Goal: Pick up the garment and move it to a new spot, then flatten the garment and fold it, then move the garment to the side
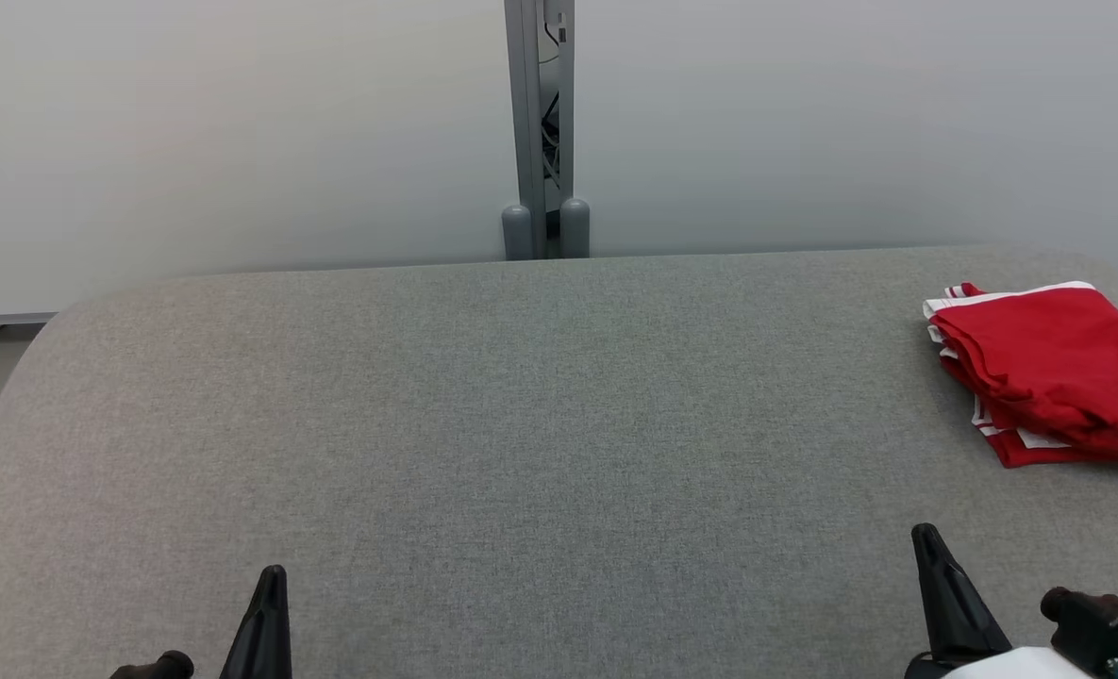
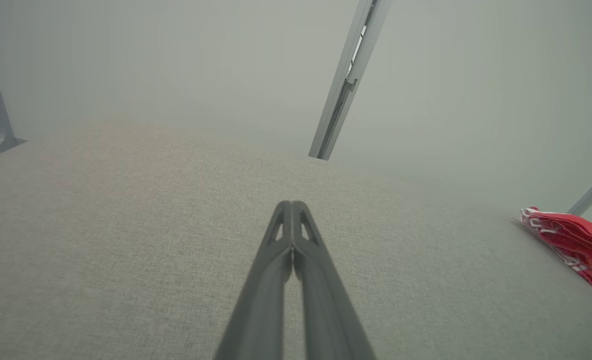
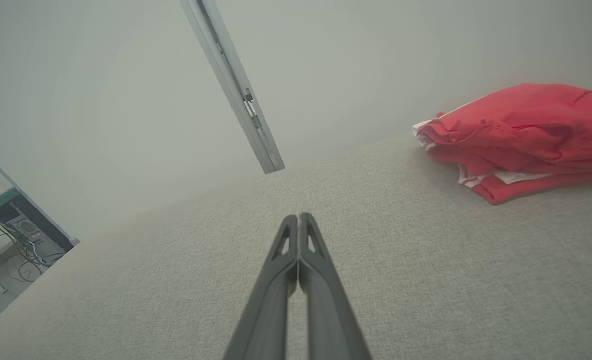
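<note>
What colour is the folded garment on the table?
Red with white trim; the garment shows best in the right wrist view.

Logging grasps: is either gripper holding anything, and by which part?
Nothing is held: the left gripper and right gripper are shut, empty; the red garment lies apart on the table.

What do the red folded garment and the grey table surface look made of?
Red folded garment with white stripes: likely soft knit cloth, matte; it creases and its stacked edges sag.
Grey table surface: woven fabric cover, matte; a fine weave grain shows, and the far edge rounds off, perhaps padded.
</note>
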Tool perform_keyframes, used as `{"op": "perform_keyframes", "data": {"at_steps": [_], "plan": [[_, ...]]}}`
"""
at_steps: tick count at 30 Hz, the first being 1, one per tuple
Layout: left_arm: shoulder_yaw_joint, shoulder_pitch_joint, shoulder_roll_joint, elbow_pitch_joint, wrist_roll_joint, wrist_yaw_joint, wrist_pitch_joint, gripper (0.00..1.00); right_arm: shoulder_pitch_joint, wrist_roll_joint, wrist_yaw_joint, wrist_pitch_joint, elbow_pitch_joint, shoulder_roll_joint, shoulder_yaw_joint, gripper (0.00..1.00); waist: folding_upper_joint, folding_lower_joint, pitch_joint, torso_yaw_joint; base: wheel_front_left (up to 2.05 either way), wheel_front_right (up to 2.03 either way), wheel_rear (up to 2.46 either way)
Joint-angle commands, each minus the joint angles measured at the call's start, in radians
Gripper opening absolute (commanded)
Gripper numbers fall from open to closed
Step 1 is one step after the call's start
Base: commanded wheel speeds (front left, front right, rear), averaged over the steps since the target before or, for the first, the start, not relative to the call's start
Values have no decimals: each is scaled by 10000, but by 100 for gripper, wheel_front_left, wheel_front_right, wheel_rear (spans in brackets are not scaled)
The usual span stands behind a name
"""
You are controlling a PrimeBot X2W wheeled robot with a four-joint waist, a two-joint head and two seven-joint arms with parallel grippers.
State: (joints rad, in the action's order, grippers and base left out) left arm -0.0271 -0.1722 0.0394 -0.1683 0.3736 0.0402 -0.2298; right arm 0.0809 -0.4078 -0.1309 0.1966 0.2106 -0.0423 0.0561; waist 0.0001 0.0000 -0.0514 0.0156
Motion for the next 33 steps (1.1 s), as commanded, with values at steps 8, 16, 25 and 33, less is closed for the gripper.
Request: {"op": "perform_keyframes", "data": {"at_steps": [8,16,25,33], "plan": [[141,467,49,247,1696,150,161,0,-677,-1730,0,-550,125,-181,-197,0,-1,0,44,-12,0,0,0],[213,610,59,284,2964,241,309,0,-995,-2980,0,-997,323,-228,-353,0,-1,0,84,-22,0,0,0],[286,766,69,320,4261,331,462,0,-1324,-4238,0,-1478,521,-261,-534,0,-1,0,130,-33,0,0,0],[345,889,78,343,5306,413,592,0,-1589,-5245,1,-1875,689,-279,-700,0,-1,0,171,-43,0,0,0]]}}
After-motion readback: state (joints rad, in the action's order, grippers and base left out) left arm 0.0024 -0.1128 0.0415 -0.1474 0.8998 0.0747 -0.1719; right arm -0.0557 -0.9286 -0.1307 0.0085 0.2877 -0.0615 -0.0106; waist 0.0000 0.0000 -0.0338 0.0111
